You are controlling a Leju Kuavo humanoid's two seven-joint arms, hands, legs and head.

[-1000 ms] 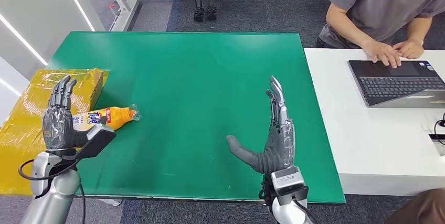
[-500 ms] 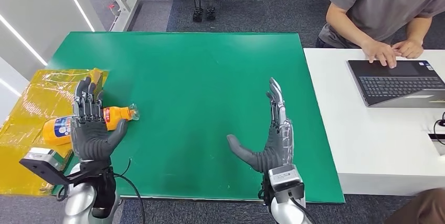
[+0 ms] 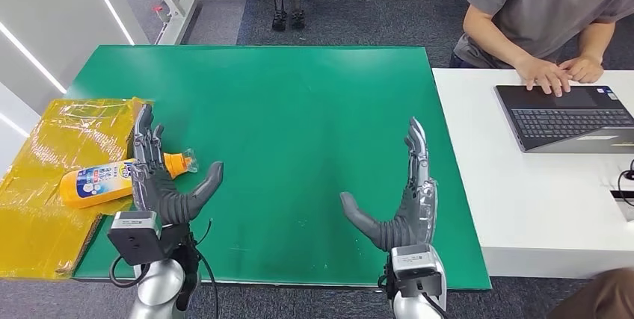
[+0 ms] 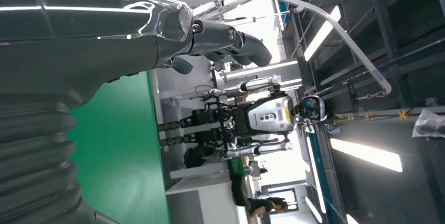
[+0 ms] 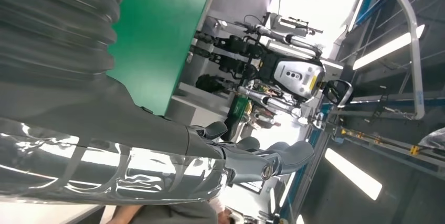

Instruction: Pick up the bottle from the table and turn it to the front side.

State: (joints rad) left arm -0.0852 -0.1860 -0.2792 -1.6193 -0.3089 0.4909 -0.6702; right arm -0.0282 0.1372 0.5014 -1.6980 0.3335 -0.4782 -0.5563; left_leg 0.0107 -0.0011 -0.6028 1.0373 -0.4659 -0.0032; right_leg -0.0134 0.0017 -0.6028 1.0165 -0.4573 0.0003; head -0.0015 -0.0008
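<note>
Green matting covers the table [image 3: 299, 110] before us, and on it both our hands are raised with nothing in them. Our left hand [image 3: 161, 181] stands near the table's left edge, fingers straight and pointing away from us, thumb stuck out toward the table's middle. Our right hand [image 3: 400, 203] stands toward the near right corner in the mirror pose, fingers extended, thumb angled inward.

Lying on its side at the left edge is the orange bottle [image 3: 101, 182], its blue-and-white label facing up and its capped end pointing toward the table's middle. Most of its body rests on the yellow plastic-wrapped package [image 3: 52, 155] that overlaps the table's left edge, while the cap end reaches over the green surface. From the head view our left hand's fingers cross in front of the bottle's neck; we cannot tell whether they touch it, but they are not wrapped around it.

Beside the table's right edge stands a white desk [image 3: 523, 199], where a person [image 3: 546, 5] in a grey shirt rests both hands at a dark laptop [image 3: 568, 117].
</note>
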